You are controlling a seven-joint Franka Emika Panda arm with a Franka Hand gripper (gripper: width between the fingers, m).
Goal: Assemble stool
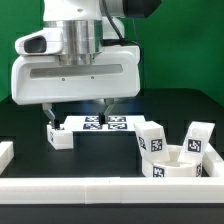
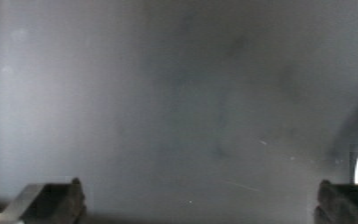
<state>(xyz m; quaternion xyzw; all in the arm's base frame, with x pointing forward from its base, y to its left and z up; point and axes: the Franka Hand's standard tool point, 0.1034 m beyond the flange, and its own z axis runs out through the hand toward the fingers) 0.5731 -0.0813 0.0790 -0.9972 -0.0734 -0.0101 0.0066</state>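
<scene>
White leg (image 1: 58,137), exterior view's left, near gripper (image 1: 78,113); jaws spread, empty. Probably the reaching step; next: centre, descend, clamp.

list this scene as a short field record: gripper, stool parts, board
gripper: two-finger gripper open, nothing between its fingertips
loose leg: short blocky white plastic leg on the black table near one fingertip
seat: thick round white plastic disc seat, exterior view's right
other legs: two tagged white legs standing at the seat; joined or not, cannot tell
board: flat white marker board lying by the gripper
</scene>
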